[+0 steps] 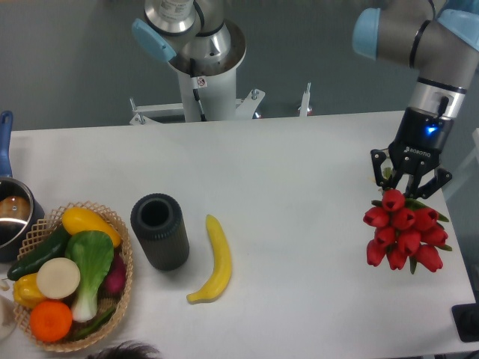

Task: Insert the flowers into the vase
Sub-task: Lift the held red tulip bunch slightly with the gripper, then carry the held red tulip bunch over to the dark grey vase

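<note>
The jaws point down at the right side of the surface, their fingers around the top of the flowers; whether they pinch the stems cannot be told, since the buds hide the contact. The red bunch sits directly under the jaws, toward six o'clock, with green leaves poking out at its edges, and whether it rests on the surface or hangs lifted is unclear. The vase stands upright well apart toward nine o'clock, its round mouth showing nothing inside. By my reading the insertion is not done: the bunch must be carried across and lowered stem-first. A banana lies just beside the vase, a vegetable basket beyond.
</note>
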